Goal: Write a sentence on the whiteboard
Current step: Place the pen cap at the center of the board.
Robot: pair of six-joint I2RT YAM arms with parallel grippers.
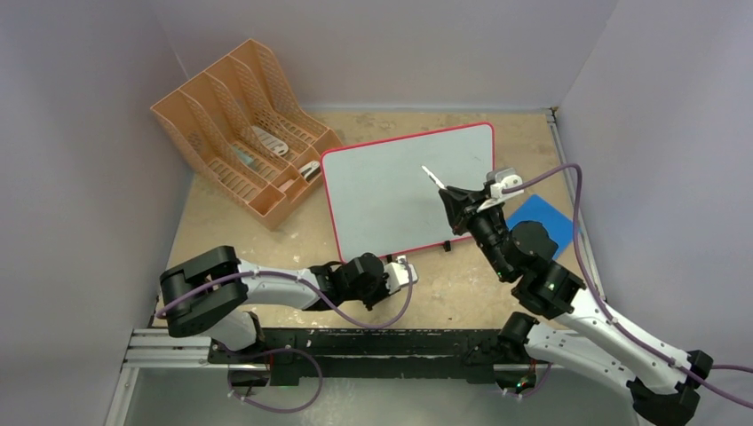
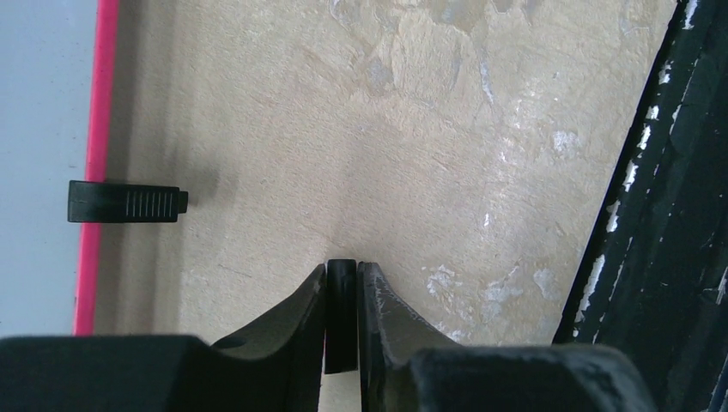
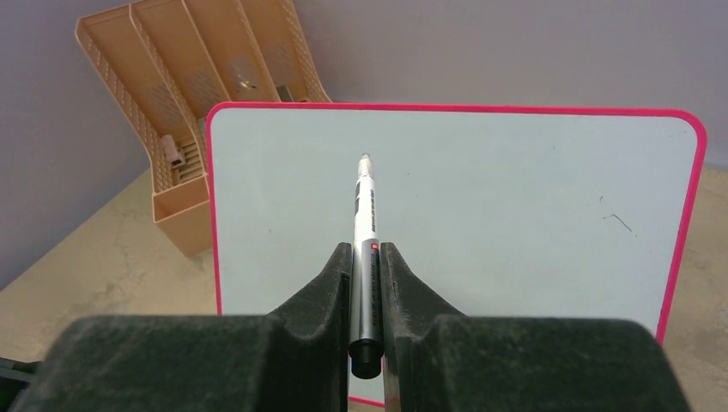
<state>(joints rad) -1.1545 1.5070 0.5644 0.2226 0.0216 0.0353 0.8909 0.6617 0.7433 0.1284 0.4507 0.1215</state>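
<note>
Writing not begun: large white red-framed whiteboard (image 1: 382,191) blank.
Sits on the wooden bench (image 1: 497,133) between orange plastic file rack (image 1: 240,115) and blue square pad (image 1: 540,222); carries only a faint stray tick (image 3: 620,223) near one edge. Right pincer (image 3: 367,251) clamped on slim silver marker pen (image 3: 364,202), tip aimed at board, contact unclear. Left pincer (image 2: 342,273) pinching small black cap-like piece (image 2: 341,300) low over the bench. Leaves, by judgement, the whole sentence to write.

File rack (image 1: 241,133) just beside whiteboard (image 1: 391,191) corner
</note>
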